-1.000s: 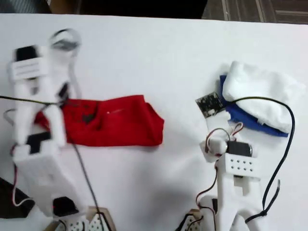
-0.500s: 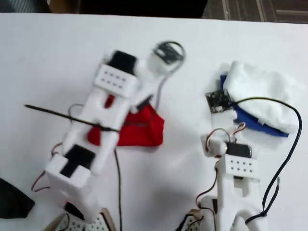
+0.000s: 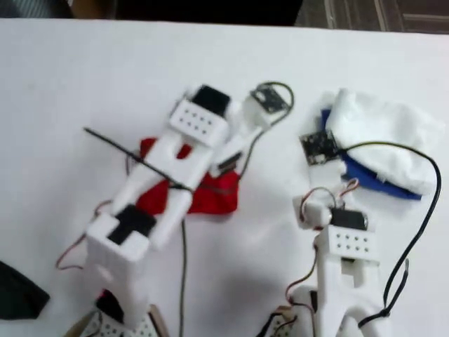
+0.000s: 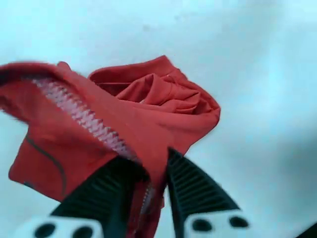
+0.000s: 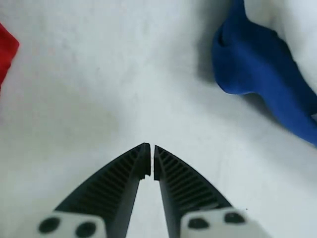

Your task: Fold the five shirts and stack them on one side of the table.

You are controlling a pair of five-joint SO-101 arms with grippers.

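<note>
1. Your left claw (image 4: 151,159) grasps the red shirt (image 4: 124,109), which lies bunched at the centre of the high view.
2. Your right claw (image 5: 151,157) is clenched and empty above the surface (image 5: 99,74).
3. The white shirt (image 3: 379,137) lies on the blue shirt (image 3: 365,175) at the right of the frame.

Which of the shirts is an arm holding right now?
The red shirt, clamped by the left gripper; the white shirt and blue shirt lie stacked apart, ungripped.

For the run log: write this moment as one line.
left gripper: shut on red shirt | right gripper: shut, empty | white shirt on blue shirt
</note>
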